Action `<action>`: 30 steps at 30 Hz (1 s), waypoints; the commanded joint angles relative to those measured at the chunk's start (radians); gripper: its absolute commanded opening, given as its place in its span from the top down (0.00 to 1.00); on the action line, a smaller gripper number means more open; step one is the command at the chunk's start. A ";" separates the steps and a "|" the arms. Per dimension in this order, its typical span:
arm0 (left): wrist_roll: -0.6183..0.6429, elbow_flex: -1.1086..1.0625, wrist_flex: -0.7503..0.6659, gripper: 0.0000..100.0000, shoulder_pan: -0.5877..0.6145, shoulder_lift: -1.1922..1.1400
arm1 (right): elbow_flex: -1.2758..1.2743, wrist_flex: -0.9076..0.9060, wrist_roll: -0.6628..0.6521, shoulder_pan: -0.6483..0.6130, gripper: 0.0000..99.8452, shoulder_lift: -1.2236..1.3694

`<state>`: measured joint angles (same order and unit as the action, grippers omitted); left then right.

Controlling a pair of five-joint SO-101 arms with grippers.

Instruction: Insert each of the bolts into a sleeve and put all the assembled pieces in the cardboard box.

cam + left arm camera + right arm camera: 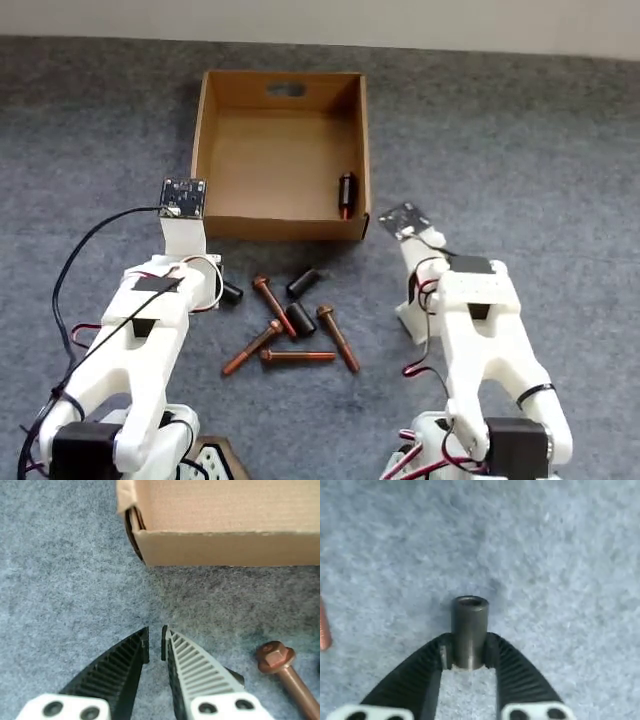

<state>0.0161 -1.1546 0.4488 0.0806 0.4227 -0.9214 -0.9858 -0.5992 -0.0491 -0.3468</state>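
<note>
My right gripper (469, 656) is shut on a black sleeve (469, 617), held just above the grey carpet with its open end pointing away from the fingers. My left gripper (155, 644) hovers low in front of a corner of the cardboard box (220, 547), its fingers almost touching with nothing between them. A copper bolt (285, 667) lies close beside it. Several copper bolts (298, 355) and three black sleeves (300, 318) lie scattered between the arms. One assembled piece (347, 193) rests inside the cardboard box (215, 150) against its right wall.
Grey carpet (520, 140) covers the table. A dark object (215, 455) sits at the front edge beside the left arm's base. Cables loop off both arms.
</note>
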 commanded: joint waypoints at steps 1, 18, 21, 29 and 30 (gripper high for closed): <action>-0.008 0.019 -0.014 0.93 -0.016 -0.001 | 0.042 0.005 0.012 0.039 0.83 0.010; -0.008 0.019 -0.014 0.93 -0.016 -0.001 | 0.031 0.162 0.006 0.044 0.86 0.016; -0.008 0.018 -0.014 0.93 -0.016 -0.001 | 0.030 0.162 0.006 0.048 0.85 0.016; -0.008 0.018 -0.014 0.93 -0.016 -0.001 | 0.036 0.160 -0.054 0.048 0.77 0.156; -0.008 0.018 -0.014 0.93 -0.016 -0.001 | 0.041 0.162 -0.054 0.048 0.78 0.188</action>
<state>0.0161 -1.1546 0.4488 0.0806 0.4227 -0.9152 -0.8339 -0.6360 -0.0138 -0.2240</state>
